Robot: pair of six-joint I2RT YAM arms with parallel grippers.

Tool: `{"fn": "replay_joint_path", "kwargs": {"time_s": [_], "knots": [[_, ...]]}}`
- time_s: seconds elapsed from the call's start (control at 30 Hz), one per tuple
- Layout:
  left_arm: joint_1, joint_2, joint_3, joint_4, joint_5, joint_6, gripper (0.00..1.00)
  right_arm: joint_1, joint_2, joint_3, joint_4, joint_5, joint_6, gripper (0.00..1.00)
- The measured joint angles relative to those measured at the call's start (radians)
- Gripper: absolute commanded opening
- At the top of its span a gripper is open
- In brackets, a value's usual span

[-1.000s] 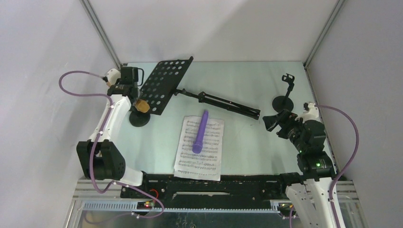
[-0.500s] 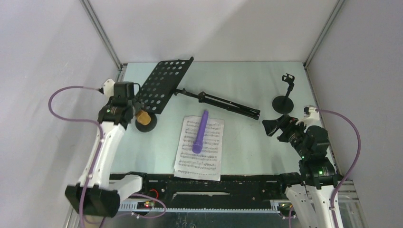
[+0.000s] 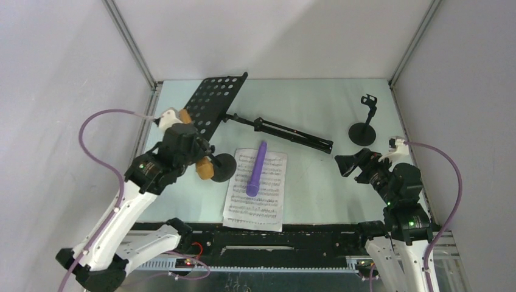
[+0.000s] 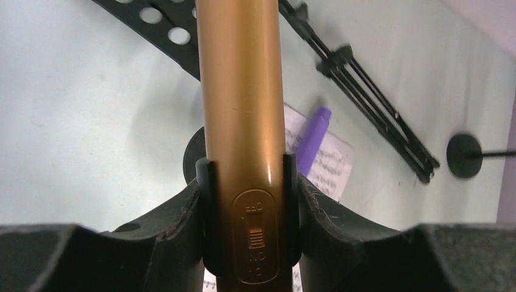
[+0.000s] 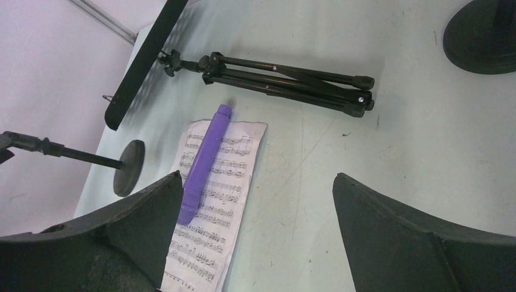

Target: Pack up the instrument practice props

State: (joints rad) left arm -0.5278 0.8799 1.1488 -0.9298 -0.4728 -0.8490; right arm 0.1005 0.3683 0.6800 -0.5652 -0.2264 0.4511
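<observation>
So the tan-gold plastic toy microphone is pinched tight in the left pincer, with a black clip round its body; that clip's small black round-based holder is tipped sideways at its 3 o'clock; all of it sits at 9 o'clock of the white sheet-music page, which has the purple toy microphone lying on it; black perforated music rack lies flat at 11 on the pale green surface; second black holder stands at 2; right pincer at 3 gapes wide, holding nothing.

tan microphone cropped above, holder base cropped
</observation>
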Motion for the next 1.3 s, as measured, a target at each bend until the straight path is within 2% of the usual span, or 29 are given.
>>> {"fn": "replay_joint_path", "kwargs": {"time_s": [0.2,0.5,0.73,0.87,1.13,1.2,1.3], "knots": [[-0.206,0.116,0.082,-0.016,-0.046,-0.008,0.00,0.001,-0.005,0.000,0.000,-0.040,-0.004,0.99],[-0.402,0.274,0.266,0.052,-0.129,-0.036,0.00,0.006,-0.050,0.000,-0.003,-0.055,-0.010,0.99],[-0.580,0.523,0.386,0.120,-0.192,-0.078,0.00,0.006,-0.109,0.000,-0.032,0.008,-0.016,0.99],[-0.622,0.656,0.440,0.149,-0.190,-0.087,0.00,0.006,-0.132,0.002,-0.050,0.032,-0.026,0.99],[-0.631,0.748,0.444,0.166,-0.189,-0.091,0.02,0.006,-0.136,0.002,-0.075,0.046,-0.042,1.00],[-0.635,0.760,0.444,0.184,-0.189,-0.084,0.08,0.006,-0.136,0.002,-0.083,0.045,-0.044,1.00],[-0.647,0.785,0.444,0.214,-0.193,-0.074,0.21,0.006,-0.136,0.002,-0.093,0.040,-0.047,1.00]]}}
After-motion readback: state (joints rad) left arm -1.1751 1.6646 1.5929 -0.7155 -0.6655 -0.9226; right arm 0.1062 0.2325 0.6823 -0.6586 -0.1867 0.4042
